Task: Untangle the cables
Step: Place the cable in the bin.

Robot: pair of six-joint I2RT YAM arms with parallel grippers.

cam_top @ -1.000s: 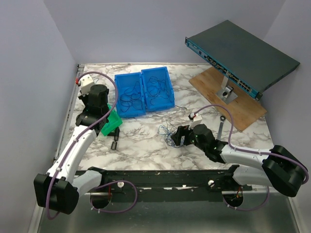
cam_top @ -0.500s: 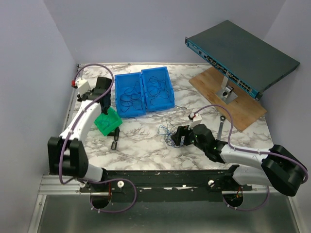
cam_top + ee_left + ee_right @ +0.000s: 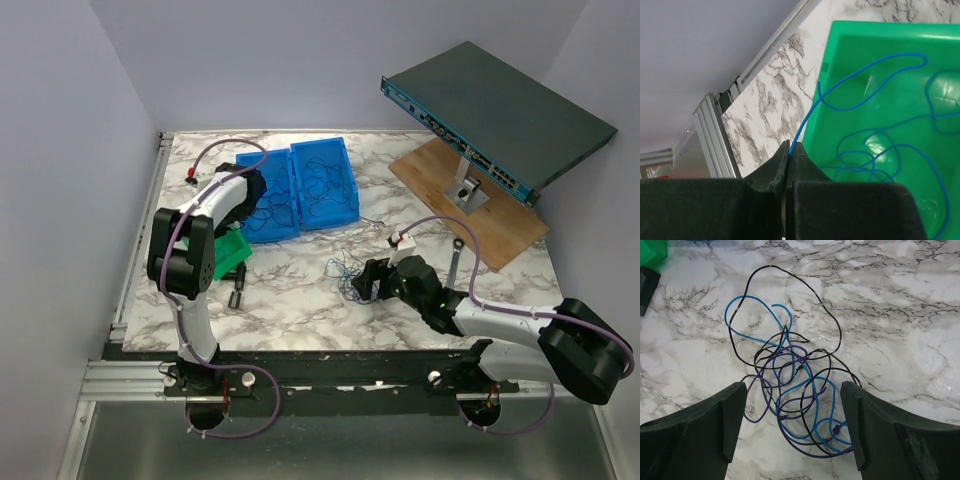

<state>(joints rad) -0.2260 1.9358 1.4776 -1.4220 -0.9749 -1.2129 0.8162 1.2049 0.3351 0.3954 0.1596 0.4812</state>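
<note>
Green tray point(image 3: 865, 40) sits near two blue bins point(image 3: 350, 195).

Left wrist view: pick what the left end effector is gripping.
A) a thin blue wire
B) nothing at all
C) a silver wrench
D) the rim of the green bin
A: the left end effector has its tips pressed together on a thin blue wire, which curls away over the green bin.
</note>
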